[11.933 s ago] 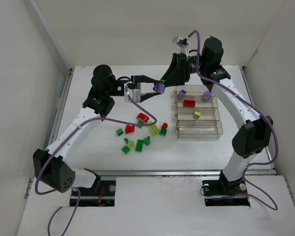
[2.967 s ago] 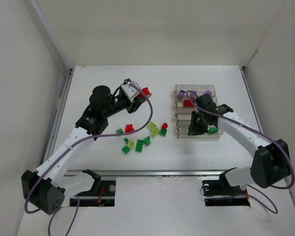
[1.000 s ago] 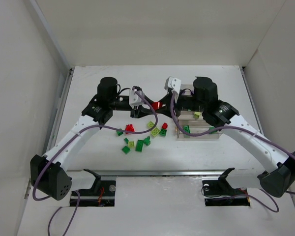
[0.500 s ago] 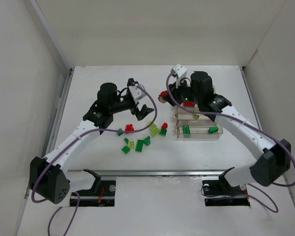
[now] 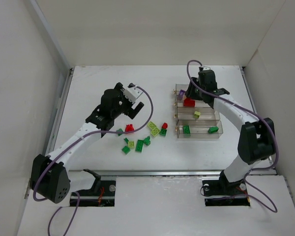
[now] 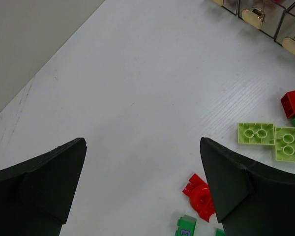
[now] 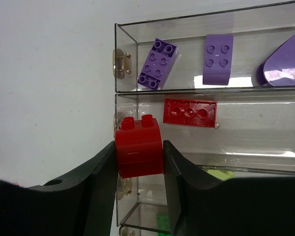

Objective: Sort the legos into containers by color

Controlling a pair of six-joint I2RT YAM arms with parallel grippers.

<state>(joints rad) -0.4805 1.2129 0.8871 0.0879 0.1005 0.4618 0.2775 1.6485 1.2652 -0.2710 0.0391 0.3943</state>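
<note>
While the left gripper [image 6: 142,147] is hovering spread and empty near the loose legos [image 5: 155,129] at mid-frame, the right gripper [image 7: 138,162], farther up, is clenching a red brick [image 7: 138,142] at the left end of the containers [image 7: 187,92]. Probably it is needing just a release into the red compartment [image 7: 246,132].

**A:** Four bins [image 5: 199,134] in one block, two arms [image 5: 83,130]. Purple bricks [image 7: 159,63]?

**B:** Three! Red bricks [image 7: 190,112], four: one binned, one clamped in the right gripper [image 7: 138,151], two on the table [image 5: 98,78].

**A:** Lime bricks [image 6: 255,133]?

**B:** Four: three loose, one binned. Dark green bricks [image 5: 186,129]: two binned, roughly six loose.
</note>
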